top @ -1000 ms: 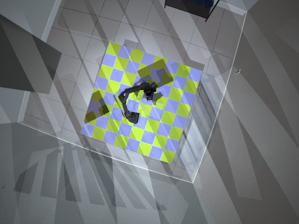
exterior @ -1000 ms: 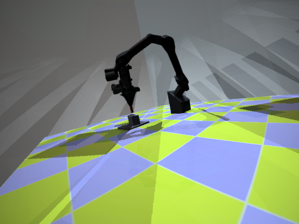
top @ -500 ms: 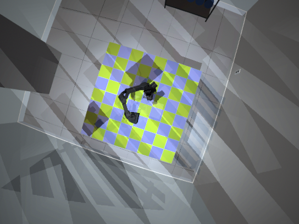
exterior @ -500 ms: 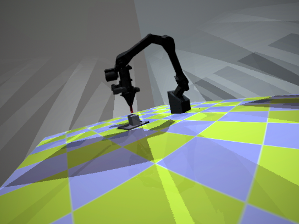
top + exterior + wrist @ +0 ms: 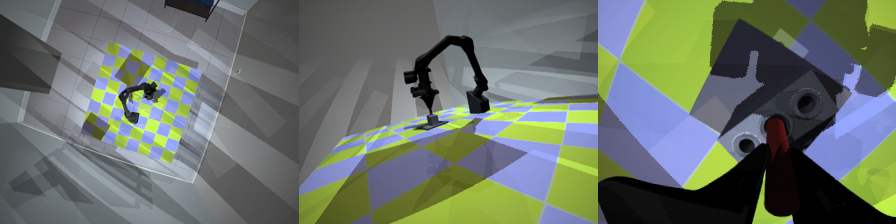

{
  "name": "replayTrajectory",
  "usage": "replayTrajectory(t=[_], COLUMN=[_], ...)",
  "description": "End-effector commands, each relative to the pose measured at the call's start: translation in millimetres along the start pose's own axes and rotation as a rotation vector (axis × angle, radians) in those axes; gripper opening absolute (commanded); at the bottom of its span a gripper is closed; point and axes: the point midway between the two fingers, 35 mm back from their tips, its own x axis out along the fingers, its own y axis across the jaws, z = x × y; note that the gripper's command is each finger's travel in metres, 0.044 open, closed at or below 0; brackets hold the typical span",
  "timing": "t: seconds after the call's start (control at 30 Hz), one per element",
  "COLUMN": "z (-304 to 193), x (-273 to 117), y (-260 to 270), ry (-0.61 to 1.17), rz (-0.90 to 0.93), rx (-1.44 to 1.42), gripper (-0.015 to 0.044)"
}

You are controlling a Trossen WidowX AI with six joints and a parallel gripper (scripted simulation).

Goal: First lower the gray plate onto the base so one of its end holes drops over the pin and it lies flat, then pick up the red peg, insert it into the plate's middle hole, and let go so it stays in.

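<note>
Insertion step: gripper (image 5: 431, 109) (image 5: 778, 152) pinching red peg (image 5: 430, 112) (image 5: 779, 170) at middle hole of gray plate (image 5: 432, 120) (image 5: 804, 86); next, likely press down, then release.

Overhead looks down from afar, exterior sideways from low, wrist closely downward; all share the arm (image 5: 124, 96) (image 5: 461, 41) (image 5: 718, 200).

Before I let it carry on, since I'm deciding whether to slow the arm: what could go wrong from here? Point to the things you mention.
The red peg (image 5: 430, 111) (image 5: 782, 175) is gripped with its tip at the middle hole (image 5: 775, 125). If it is slightly off-line, it might catch on the rim and jam. The gripper's fingers are close above the gray block, so pushing lower could bring them against it.
</note>
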Motion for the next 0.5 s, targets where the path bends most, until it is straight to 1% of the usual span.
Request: replayTrajectory(t=[0.0,0.47], z=[0.1,0.7], x=[-0.9,0.9], y=[0.5,0.3], ry=[-0.002,-0.002], rz=[0.001,0.001], rx=[-0.002,-0.002], gripper=[0.0,0.0])
